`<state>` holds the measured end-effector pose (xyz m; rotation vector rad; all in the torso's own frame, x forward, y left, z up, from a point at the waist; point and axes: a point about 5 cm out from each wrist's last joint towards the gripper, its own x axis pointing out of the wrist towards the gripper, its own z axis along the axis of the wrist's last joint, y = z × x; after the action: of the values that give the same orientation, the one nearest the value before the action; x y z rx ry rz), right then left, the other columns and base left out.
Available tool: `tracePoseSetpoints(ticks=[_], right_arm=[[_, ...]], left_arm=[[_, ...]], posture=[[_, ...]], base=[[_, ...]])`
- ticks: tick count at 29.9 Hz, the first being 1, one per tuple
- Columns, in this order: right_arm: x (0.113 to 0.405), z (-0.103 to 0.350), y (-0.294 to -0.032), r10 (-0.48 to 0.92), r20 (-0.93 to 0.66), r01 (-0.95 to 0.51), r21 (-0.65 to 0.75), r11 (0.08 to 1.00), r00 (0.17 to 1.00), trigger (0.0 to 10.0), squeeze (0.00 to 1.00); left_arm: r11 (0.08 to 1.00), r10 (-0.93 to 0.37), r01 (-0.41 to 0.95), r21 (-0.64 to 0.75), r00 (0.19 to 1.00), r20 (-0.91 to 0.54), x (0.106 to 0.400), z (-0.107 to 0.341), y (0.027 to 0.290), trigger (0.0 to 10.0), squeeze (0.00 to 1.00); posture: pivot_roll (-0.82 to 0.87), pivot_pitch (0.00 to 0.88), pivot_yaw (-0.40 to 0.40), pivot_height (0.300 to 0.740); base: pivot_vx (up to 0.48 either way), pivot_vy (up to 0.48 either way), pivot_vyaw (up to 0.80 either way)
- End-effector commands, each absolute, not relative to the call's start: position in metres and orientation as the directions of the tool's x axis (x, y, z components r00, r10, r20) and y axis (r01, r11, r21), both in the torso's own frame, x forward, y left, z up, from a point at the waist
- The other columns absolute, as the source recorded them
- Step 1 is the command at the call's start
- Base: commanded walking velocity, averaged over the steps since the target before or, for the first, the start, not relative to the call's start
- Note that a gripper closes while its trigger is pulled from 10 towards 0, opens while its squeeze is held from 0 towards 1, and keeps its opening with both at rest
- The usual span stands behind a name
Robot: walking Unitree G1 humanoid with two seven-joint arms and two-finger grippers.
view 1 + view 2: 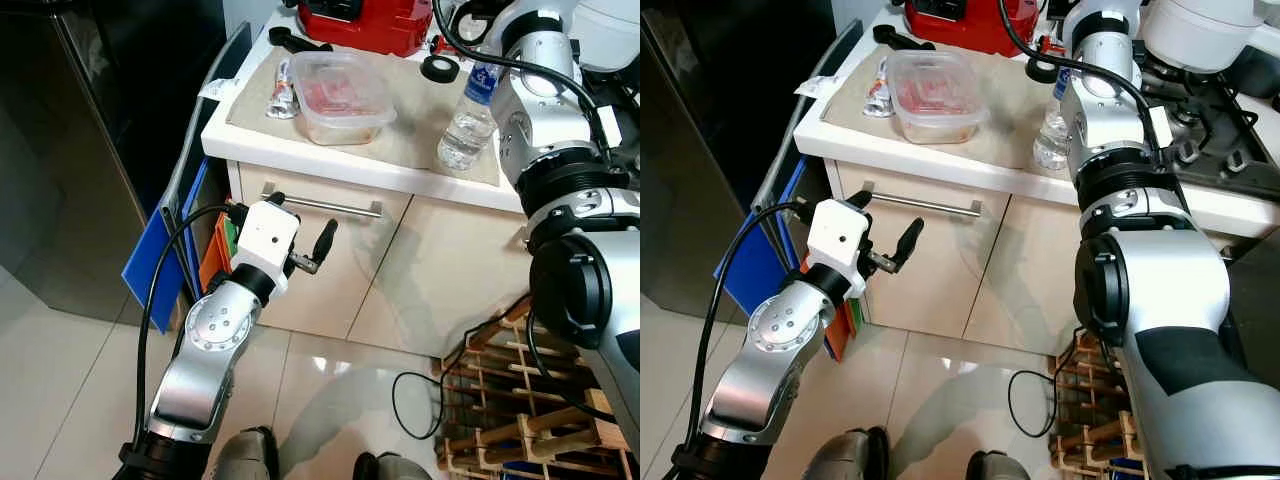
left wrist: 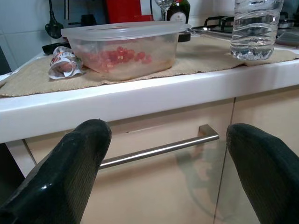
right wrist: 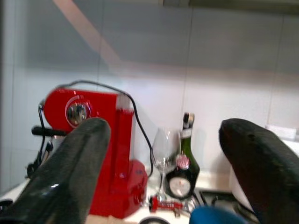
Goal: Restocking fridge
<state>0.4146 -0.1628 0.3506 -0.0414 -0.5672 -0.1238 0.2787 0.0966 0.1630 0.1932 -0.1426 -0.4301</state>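
**Both grippers open, food container on the counter mat**

From the head cameras I see the left gripper (image 1: pixel 300 232) held low in front of the cream cabinet, below the white counter (image 1: pixel 330 165) edge and just ahead of the steel drawer handle (image 1: pixel 330 207). Its two black fingers (image 2: pixel 60 177) stand wide apart with nothing between them; through the left wrist camera the handle runs across the gap behind them.

The clear lidded plastic container (image 1: pixel 342 97) with red food inside sits on the beige mat (image 1: pixel 400 140) near the front of the counter, above the left gripper and apart from it. A crumpled foil wrapper (image 1: pixel 284 95) lies just beside the container on the fridge side. A water bottle (image 1: pixel 468 118) with a blue cap stands upright on the same mat, to the robot's right of the container.

The right arm (image 1: pixel 1110 110) reaches up over the counter beside the bottle. In the right wrist camera its fingers (image 3: pixel 70 172) are spread apart and empty, facing a red coffee machine (image 3: pixel 107 154), a wine glass (image 3: pixel 164 151) and a dark bottle (image 3: pixel 182 172) by the tiled wall; that picture is soft, so I think the blue blob at its lower edge is the bottle cap.

The dark fridge (image 1: pixel 90 140) stands to my left, with blue and orange flat items (image 1: pixel 165 255) wedged between it and the cabinet.
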Motion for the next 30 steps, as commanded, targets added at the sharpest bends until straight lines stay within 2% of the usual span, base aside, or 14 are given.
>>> tracePoseSetpoints(ticks=[1,5,6,9,13,18,21,24,27,28,30], right_arm=[[0.405,0.369,-0.172,-0.126,0.634,0.157,0.007,0.988,0.763,10.0,1.00],[0.394,0.381,-0.183,-0.153,0.697,0.198,0.016,0.980,0.701,10.0,1.00],[0.387,0.385,-0.191,-0.173,0.725,0.225,0.026,0.974,0.667,10.0,0.00],[0.370,0.381,-0.207,-0.207,0.761,0.274,0.041,0.961,0.615,10.0,0.00],[0.357,0.360,-0.215,-0.218,0.743,0.283,0.040,0.958,0.633,10.0,0.00],[0.315,0.326,-0.204,-0.152,0.744,0.232,-0.005,0.973,0.651,10.0,0.00],[0.289,0.298,-0.203,-0.137,0.697,0.275,-0.088,0.957,0.704,10.0,0.00],[0.274,0.234,-0.223,-0.226,0.514,0.353,-0.163,0.921,0.827,10.0,0.00],[0.265,0.203,-0.228,-0.254,0.405,0.349,-0.182,0.919,0.879,10.0,0.00],[0.260,0.174,-0.225,-0.221,0.293,0.283,-0.186,0.941,0.930,10.0,0.00],[0.258,0.162,-0.221,-0.194,0.234,0.237,-0.174,0.956,0.953,10.0,0.00]], left_arm=[[0.891,-0.427,0.400,0.217,0.899,0.100,0.281,0.164,0.093,10.0,0.00],[0.892,-0.425,0.396,0.216,0.899,0.105,0.283,0.165,0.093,10.0,0.00],[0.894,-0.423,0.395,0.213,0.899,0.108,0.285,0.165,0.093,10.0,0.00],[0.893,-0.427,0.399,0.209,0.897,0.111,0.285,0.165,0.092,10.0,0.00],[0.889,-0.437,0.410,0.204,0.893,0.111,0.286,0.164,0.089,10.0,0.00],[0.885,-0.439,0.409,0.220,0.892,0.105,0.286,0.164,0.090,10.0,0.00],[0.888,-0.427,0.397,0.233,0.899,0.098,0.286,0.162,0.093,10.0,0.00],[0.900,-0.399,0.373,0.224,0.913,0.086,0.287,0.158,0.099,10.0,0.00],[0.913,-0.375,0.354,0.201,0.924,0.076,0.287,0.155,0.103,10.0,0.00],[0.926,-0.346,0.331,0.182,0.937,0.055,0.287,0.149,0.108,10.0,0.00],[0.932,-0.330,0.318,0.175,0.943,0.046,0.287,0.146,0.110,10.0,0.00]], posture=[[0.15,0.122,-0.084,0.740],[0.14,0.113,-0.084,0.740],[0.13,0.104,-0.079,0.740],[0.10,0.091,-0.071,0.740],[0.08,0.080,-0.061,0.740],[0.06,0.069,-0.059,0.740],[0.07,0.064,-0.061,0.740],[0.06,0.057,-0.053,0.740],[0.07,0.055,-0.049,0.740],[0.07,0.048,-0.042,0.740],[0.08,0.047,-0.041,0.740]], base=[[0.000,0.000,0.00],[0.000,0.000,0.00],[0.000,0.000,0.00],[0.000,0.000,0.00],[0.000,0.000,0.00],[0.000,0.000,0.00],[0.000,0.000,0.00],[0.000,0.000,0.00],[0.000,0.000,0.00],[0.000,0.000,0.00],[0.000,0.000,0.00]])
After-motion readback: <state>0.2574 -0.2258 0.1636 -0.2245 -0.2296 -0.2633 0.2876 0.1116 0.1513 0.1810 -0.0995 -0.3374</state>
